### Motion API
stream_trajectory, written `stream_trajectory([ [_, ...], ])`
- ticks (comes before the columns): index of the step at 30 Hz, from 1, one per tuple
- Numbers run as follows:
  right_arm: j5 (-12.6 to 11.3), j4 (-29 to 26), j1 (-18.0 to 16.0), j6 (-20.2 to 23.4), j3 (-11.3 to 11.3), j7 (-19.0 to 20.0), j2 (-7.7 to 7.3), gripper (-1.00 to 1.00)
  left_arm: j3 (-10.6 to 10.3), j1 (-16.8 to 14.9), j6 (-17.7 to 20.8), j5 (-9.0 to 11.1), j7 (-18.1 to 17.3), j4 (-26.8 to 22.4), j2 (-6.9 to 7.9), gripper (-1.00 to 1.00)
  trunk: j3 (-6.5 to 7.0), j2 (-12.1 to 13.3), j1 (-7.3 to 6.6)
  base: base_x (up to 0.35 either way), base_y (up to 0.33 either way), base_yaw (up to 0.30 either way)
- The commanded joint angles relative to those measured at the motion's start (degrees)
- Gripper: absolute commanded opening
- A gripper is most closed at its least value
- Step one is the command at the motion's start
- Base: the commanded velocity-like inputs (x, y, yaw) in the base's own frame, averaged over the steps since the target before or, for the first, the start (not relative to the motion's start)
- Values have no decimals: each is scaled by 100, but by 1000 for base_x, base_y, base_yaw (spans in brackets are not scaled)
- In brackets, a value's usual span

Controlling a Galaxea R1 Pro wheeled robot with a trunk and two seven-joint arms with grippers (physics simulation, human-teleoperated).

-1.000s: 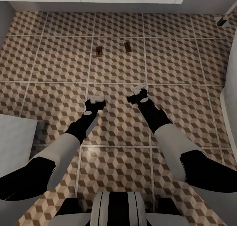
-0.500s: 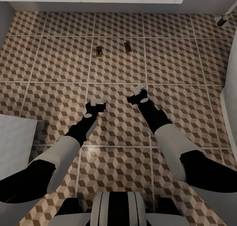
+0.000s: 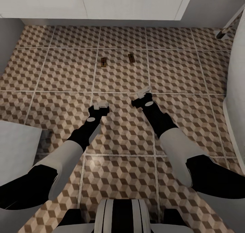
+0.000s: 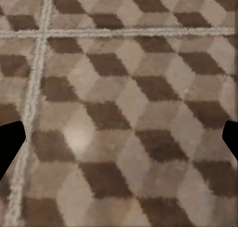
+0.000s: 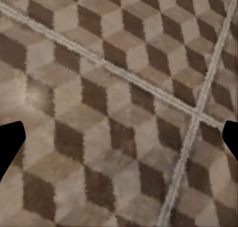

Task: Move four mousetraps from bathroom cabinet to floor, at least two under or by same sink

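1. Head view looks steeply down at the bathroom floor [image 3: 61,70]: square tiles printed with brown, beige and white cubes, split by pale grout lines.
2. Two mousetraps lie flat on that floor, ahead of both arms. The left mousetrap [image 3: 103,62] and the right mousetrap [image 3: 131,58] are tiny dark rectangles with a yellowish streak, near each other but apart, on the same tile.
3. Beyond the mousetraps runs a white cabinet base [image 3: 136,3] with smooth flat panels. A pale curved fixture [image 3: 234,90] edges the scene right of the mousetraps, and a grey-white block [image 3: 17,148] sits nearer the robot, to their left.
4. The left gripper [image 3: 98,107] and right gripper [image 3: 143,94] hang over the floor on the robot's side of the mousetraps, well short of them. Each has black fingers on a black wrist, with glossy white and black arm shells behind.
5. Left wrist view shows close, blurry cube pattern and a grout crossing, with dark fingertips [image 4: 10,142] at opposite edges: spread wide, nothing between them.
6. Right wrist view shows the same tile crossed by slanted grout lines, its fingertips [image 5: 10,140] likewise spread wide and empty.
7. Compared with half a second ago, the head camera has tilted up: more of the white cabinet base shows.
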Motion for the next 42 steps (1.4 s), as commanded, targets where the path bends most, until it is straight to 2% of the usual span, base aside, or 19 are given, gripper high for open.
stream_trajectory([
  [1,55,-8,1,39,10,3,0,100,-49,1,9,61,50,-3,6,100,20,1,-3,0,0,0],
  [22,55,0,52,27,10,9,0,100,-121,282,2,61,41,10,29,100,485,29,-57,0,0,0],
  [29,55,-4,225,14,10,12,0,100,-124,424,-12,61,30,5,35,100,640,38,-75,0,0,0],
  [35,55,-3,418,-213,10,12,0,100,-125,518,-22,61,25,9,48,100,773,46,-90,0,0,0],
  [42,55,-3,652,-359,10,28,-173,100,-125,639,-25,61,18,17,59,100,928,55,-108,0,0,0],
])
